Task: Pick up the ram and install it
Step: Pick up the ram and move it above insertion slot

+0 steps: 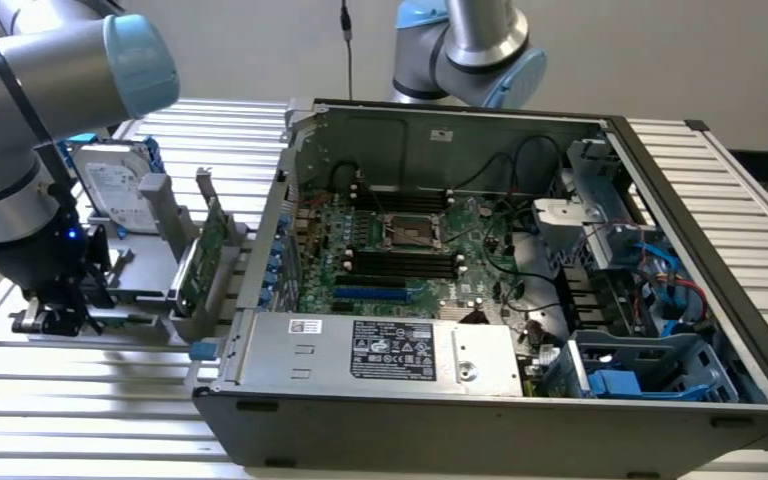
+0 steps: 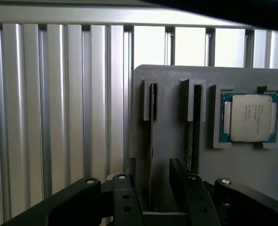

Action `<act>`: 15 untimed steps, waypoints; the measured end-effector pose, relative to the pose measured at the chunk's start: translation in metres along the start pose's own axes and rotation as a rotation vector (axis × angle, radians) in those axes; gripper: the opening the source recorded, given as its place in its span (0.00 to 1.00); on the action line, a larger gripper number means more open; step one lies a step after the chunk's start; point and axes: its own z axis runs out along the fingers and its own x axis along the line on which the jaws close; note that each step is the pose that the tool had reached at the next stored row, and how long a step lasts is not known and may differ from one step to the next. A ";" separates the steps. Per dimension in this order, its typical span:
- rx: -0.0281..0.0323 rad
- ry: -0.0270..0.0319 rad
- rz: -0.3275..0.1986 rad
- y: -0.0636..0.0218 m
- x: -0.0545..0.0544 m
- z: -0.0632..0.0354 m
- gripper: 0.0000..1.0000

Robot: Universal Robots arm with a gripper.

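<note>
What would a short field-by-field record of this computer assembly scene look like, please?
ram: thin dark ram stick, edge-on, standing in the grey slotted holder
gripper: black two-fingered gripper, open, fingers either side of the ram
processor: square silver chip, seated in the holder's recess
computer case: black metal, open, green motherboard exposed

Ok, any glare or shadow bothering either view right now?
Wrist view: strong backlight washes out the slatted table past the grey holder; the ram reads as a dark edge. Exterior view: even light, mild shadow inside the computer case.
</note>
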 end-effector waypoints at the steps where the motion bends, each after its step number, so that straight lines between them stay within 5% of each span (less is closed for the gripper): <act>1: -0.0039 -0.0004 0.000 0.0000 0.000 0.0001 0.42; 4: -0.0086 -0.0013 0.001 0.0001 0.000 0.0009 0.42; 15: -0.0084 -0.0029 0.000 -0.0036 0.000 0.0019 0.42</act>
